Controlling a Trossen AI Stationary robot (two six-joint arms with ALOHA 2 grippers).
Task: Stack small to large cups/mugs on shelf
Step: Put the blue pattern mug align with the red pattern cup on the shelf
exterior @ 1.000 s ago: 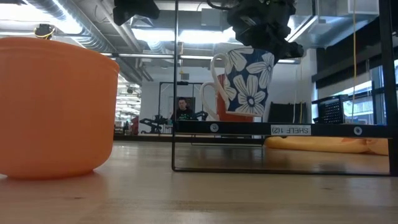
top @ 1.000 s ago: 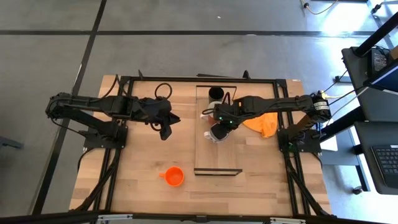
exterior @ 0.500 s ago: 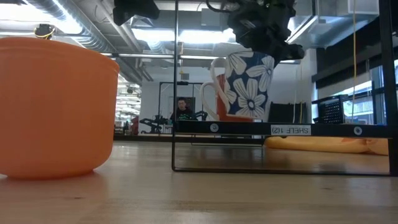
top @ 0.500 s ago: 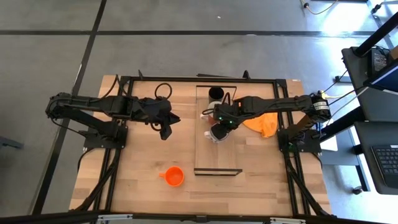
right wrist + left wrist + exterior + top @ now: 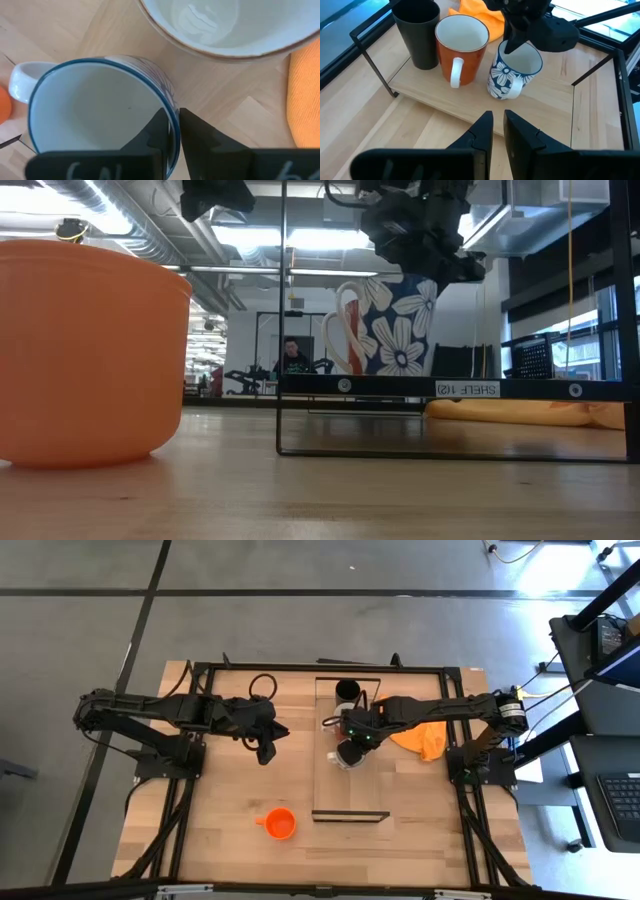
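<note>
The blue-flowered white mug is on the shelf, beside a rust-orange mug with a white inside and handle and the black tumbler. My right gripper is shut on the flowered mug's rim. The mug's base is level with the shelf board in the low view. The orange cup stands on the tabletop near the front edge. My left gripper hangs shut and empty over the table, left of the shelf. My right gripper holds the flowered mug by its rim, on the side opposite the handle. One finger is inside the mug and one outside. The fingers come from above, slanting down. The mug is close to upright, its base at the shelf board.
An orange cloth lies on the table right of the shelf. The shelf's near half is bare board. The shelf's black frame posts stand at its corners. The orange cup fills the left of the low view.
My right gripper has gone down with the flowered mug and stayed shut on its rim. The mug was held above the shelf board and is now down at the board, next to the rust-orange mug.
</note>
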